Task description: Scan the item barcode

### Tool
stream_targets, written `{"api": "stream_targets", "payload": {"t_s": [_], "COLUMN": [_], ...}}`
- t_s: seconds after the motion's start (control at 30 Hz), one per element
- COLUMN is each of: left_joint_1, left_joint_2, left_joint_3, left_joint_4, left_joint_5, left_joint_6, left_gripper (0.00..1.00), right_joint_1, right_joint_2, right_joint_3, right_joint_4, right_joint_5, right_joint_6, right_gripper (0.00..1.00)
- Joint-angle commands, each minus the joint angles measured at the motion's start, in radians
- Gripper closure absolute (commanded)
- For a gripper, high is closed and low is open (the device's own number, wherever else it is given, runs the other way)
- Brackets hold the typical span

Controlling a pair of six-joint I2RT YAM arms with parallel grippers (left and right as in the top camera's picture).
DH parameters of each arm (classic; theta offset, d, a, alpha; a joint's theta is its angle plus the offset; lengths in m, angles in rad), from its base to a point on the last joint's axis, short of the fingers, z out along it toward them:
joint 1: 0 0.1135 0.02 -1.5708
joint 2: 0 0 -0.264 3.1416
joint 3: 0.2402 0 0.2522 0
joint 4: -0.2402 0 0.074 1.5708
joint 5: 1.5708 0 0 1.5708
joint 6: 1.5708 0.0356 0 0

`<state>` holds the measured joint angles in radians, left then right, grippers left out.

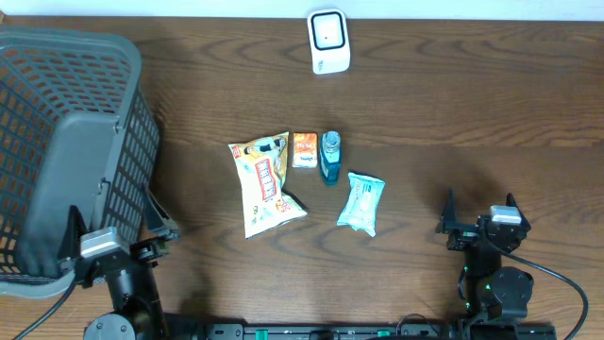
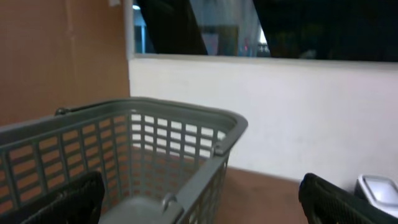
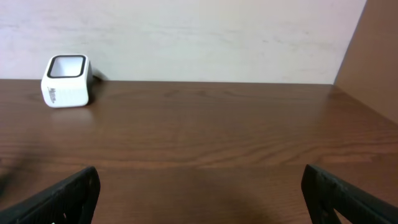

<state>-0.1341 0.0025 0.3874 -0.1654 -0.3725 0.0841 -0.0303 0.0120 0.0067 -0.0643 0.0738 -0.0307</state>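
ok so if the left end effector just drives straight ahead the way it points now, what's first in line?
The grey basket: its wall fills the view directly ahead of the left end effector. It looks close, though depth is unclear from these views.

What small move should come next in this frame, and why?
Probably reach the right end effector, open and empty, toward the light blue packet. That packet is the item nearest that arm, nothing is held, and the white scanner stands at the far edge of the table with nothing held up to it.
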Motion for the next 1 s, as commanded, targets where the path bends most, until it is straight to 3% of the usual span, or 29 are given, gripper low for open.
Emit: {"api": "stream_targets", "payload": {"t_s": [0.0,0.4,0.63,0.7,0.77,0.8,0.87,0.97], "left_joint_1": [0.003,0.003,0.003,0.003,0.003,0.003,0.003,0.003], "left_joint_2": [0.002,0.002,0.002,0.002,0.002,0.002,0.002,0.002], "left_joint_3": [-0.169,-0.169,-0.169,-0.169,-0.169,-0.169,-0.169,-0.169], "left_joint_4": [-0.25,-0.691,-0.694,-0.694,-0.694,-0.694,-0.694,-0.694], "left_joint_5": [-0.083,-0.083,-0.083,-0.083,-0.083,-0.083,-0.083,-0.083], "left_joint_6": [-0.228,-0.228,-0.228,-0.228,-0.228,-0.228,-0.228,-0.228], "left_gripper": [0.0,0.0,0.0,0.0,0.0,0.0,0.0,0.0], "right_joint_1": [0.006,0.006,0.006,0.006,0.006,0.006,0.006,0.006], "right_joint_2": [-0.005,-0.005,-0.005,-0.005,-0.005,-0.005,-0.003,-0.003], "right_joint_3": [-0.001,-0.001,-0.001,-0.001,-0.001,-0.001,-0.001,-0.001], "right_joint_4": [-0.004,-0.003,0.02,0.041,0.044,0.027,0.017,-0.001], "right_joint_5": [-0.005,-0.005,-0.055,-0.18,-0.365,-0.519,-0.755,-0.955], "right_joint_6": [-0.008,-0.008,0.03,0.177,0.413,0.573,0.737,0.759], "right_gripper": [0.01,0.01,0.01,0.01,0.01,0.01,0.01,0.01]}}
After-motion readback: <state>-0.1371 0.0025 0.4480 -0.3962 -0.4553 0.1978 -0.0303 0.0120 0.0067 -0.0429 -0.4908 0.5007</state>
